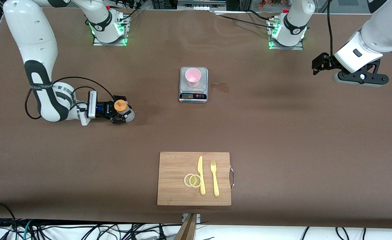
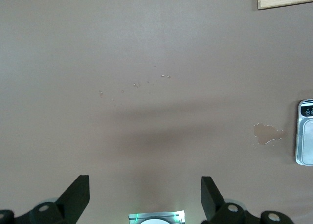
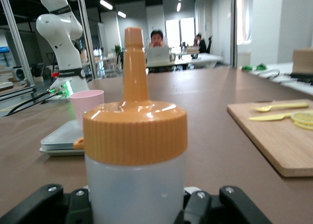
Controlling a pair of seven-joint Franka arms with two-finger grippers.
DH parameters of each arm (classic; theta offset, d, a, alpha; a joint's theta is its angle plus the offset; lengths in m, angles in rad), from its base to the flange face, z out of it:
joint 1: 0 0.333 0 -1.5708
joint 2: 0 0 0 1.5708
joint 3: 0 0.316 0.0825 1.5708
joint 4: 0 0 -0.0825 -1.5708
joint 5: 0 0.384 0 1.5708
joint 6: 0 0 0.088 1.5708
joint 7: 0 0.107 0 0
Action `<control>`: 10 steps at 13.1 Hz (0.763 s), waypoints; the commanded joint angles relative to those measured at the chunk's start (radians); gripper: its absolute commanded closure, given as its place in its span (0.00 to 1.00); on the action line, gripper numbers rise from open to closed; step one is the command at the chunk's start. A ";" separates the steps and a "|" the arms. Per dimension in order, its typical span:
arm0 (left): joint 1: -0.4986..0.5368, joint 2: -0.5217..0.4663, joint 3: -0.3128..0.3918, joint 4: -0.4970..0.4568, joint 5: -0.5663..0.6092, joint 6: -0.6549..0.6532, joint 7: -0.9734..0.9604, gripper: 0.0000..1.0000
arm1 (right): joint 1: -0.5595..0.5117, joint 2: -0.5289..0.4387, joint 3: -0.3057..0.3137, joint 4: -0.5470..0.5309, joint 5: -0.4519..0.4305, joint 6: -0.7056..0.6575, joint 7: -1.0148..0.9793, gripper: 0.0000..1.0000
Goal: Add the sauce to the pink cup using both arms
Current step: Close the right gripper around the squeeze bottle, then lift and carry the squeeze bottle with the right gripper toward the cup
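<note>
The sauce bottle (image 1: 121, 106), whitish with an orange nozzle cap, is held upright just above the brown table toward the right arm's end. My right gripper (image 1: 120, 111) lies low and level, its fingers closed on the bottle's sides. The bottle fills the right wrist view (image 3: 134, 136). The pink cup (image 1: 193, 76) stands on the grey scale (image 1: 193, 95) at the table's middle, and also shows in the right wrist view (image 3: 87, 106). My left gripper (image 1: 318, 64) hangs open and empty over the left arm's end of the table, and its wrist view (image 2: 145, 185) shows bare table between the fingers.
A wooden cutting board (image 1: 179, 180) lies nearer the front camera, holding a yellow knife (image 1: 201, 175), a yellow fork (image 1: 214, 178) and two lemon slices (image 1: 192, 180). A small wet stain (image 1: 221, 87) marks the table beside the scale.
</note>
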 commanded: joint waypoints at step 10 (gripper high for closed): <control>0.013 -0.008 0.000 0.006 -0.019 -0.036 0.016 0.00 | 0.052 -0.430 0.235 -0.127 -0.535 0.460 0.636 0.99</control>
